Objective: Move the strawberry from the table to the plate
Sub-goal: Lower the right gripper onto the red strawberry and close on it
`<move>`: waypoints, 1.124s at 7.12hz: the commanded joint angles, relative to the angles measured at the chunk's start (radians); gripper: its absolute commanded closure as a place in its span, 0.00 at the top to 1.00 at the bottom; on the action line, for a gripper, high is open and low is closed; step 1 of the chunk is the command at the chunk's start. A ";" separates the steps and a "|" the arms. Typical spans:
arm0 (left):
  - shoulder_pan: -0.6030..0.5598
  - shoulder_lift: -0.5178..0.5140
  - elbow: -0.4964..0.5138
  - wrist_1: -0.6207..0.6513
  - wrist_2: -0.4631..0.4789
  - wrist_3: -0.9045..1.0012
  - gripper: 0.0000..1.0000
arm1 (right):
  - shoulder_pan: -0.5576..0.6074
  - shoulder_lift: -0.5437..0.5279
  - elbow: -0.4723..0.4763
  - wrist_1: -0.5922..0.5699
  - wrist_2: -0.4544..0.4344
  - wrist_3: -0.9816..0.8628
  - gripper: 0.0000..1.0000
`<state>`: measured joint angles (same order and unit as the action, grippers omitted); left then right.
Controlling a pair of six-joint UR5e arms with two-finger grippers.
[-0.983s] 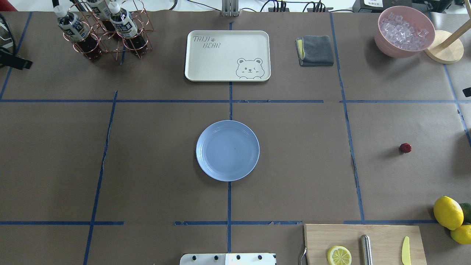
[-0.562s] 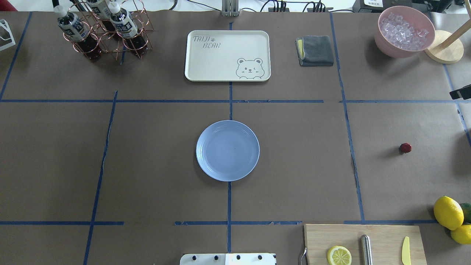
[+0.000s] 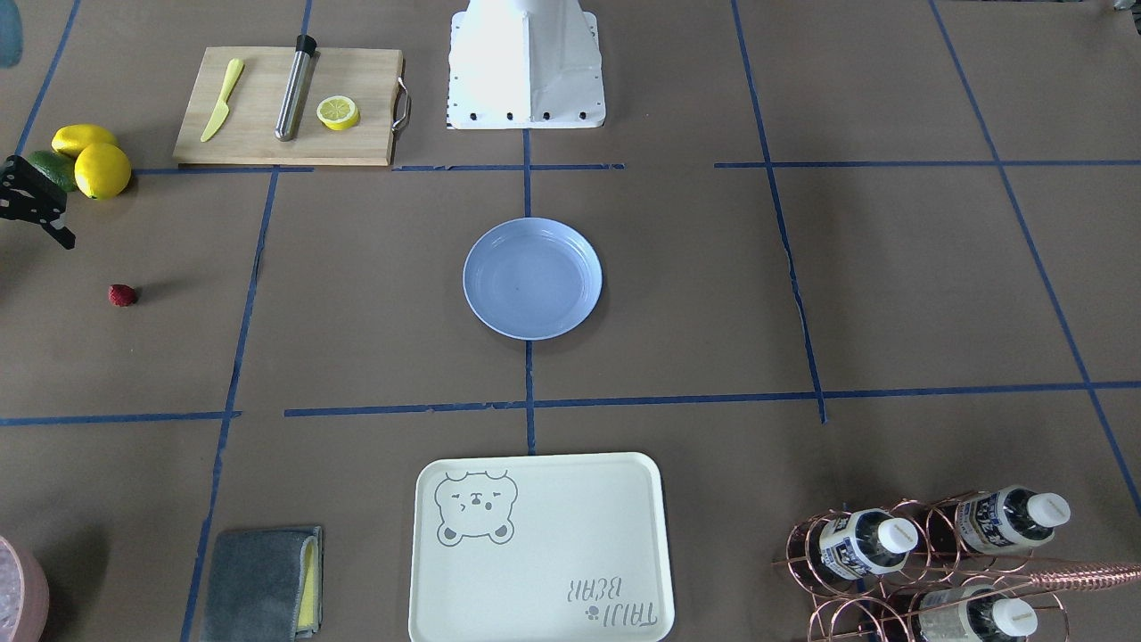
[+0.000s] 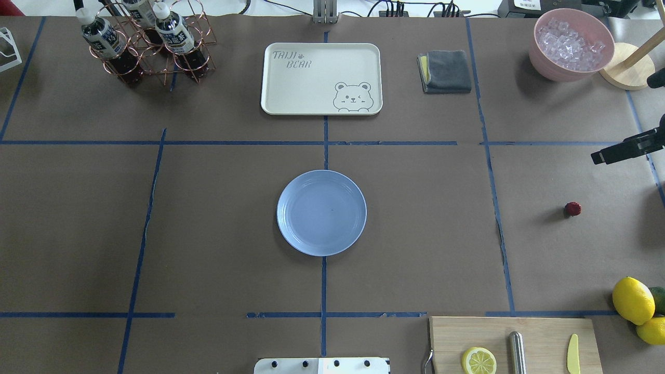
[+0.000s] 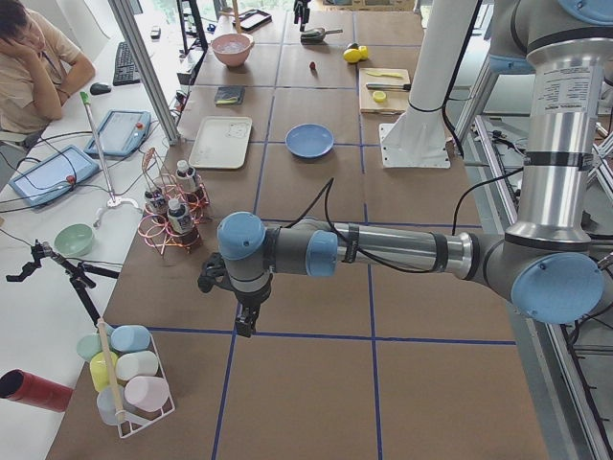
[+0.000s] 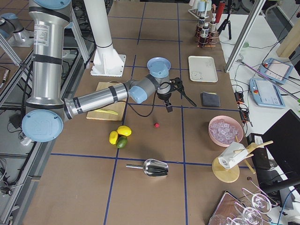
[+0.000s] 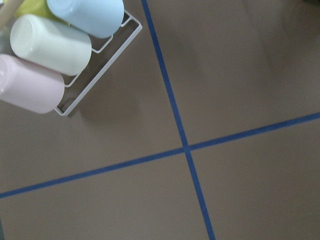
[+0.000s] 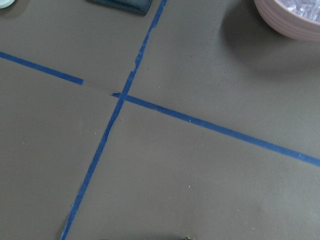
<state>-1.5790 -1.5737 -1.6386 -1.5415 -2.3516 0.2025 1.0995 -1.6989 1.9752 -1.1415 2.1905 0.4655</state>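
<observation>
The strawberry [image 4: 572, 209], small and dark red, lies on the brown paper table [image 4: 415, 234] at the far right, also seen in the front view [image 3: 122, 295]. The pale blue plate [image 4: 321, 212] sits empty at the table's middle. My right gripper [image 3: 40, 209] hovers above and beyond the strawberry, apart from it, fingers spread open with nothing in them; one black finger [image 4: 621, 149] pokes in from the overhead view's right edge. My left gripper [image 5: 244, 321] hangs over the table's left end, far from both, and I cannot tell if it is open or shut.
Two lemons [image 4: 633, 300] and a green avocado lie near the strawberry, next to a cutting board [image 4: 514, 343] with a lemon half. A pink bowl of ice [image 4: 570, 44], a grey cloth [image 4: 446, 71], a bear tray [image 4: 321, 78] and a bottle rack [image 4: 148, 41] line the far side.
The right gripper's finger has come further in from the right edge of the overhead view. The left arm's black part at the overhead view's left edge has gone out of view.
</observation>
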 commanded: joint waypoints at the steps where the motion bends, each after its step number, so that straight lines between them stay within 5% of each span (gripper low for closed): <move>1: -0.001 -0.002 -0.003 -0.002 -0.008 -0.002 1.00 | -0.145 -0.054 -0.098 0.200 -0.142 0.128 1.00; 2: -0.001 -0.006 -0.001 -0.002 -0.009 -0.002 1.00 | -0.203 -0.050 -0.160 0.268 -0.226 0.151 1.00; 6: -0.001 -0.008 -0.015 -0.002 -0.017 -0.002 1.00 | -0.251 -0.042 -0.303 0.407 -0.261 0.148 0.99; 8: -0.001 -0.008 -0.020 -0.005 -0.018 -0.002 1.00 | -0.280 -0.042 -0.300 0.408 -0.261 0.148 0.85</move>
<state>-1.5795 -1.5815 -1.6530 -1.5447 -2.3693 0.2009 0.8356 -1.7414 1.6740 -0.7365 1.9317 0.6145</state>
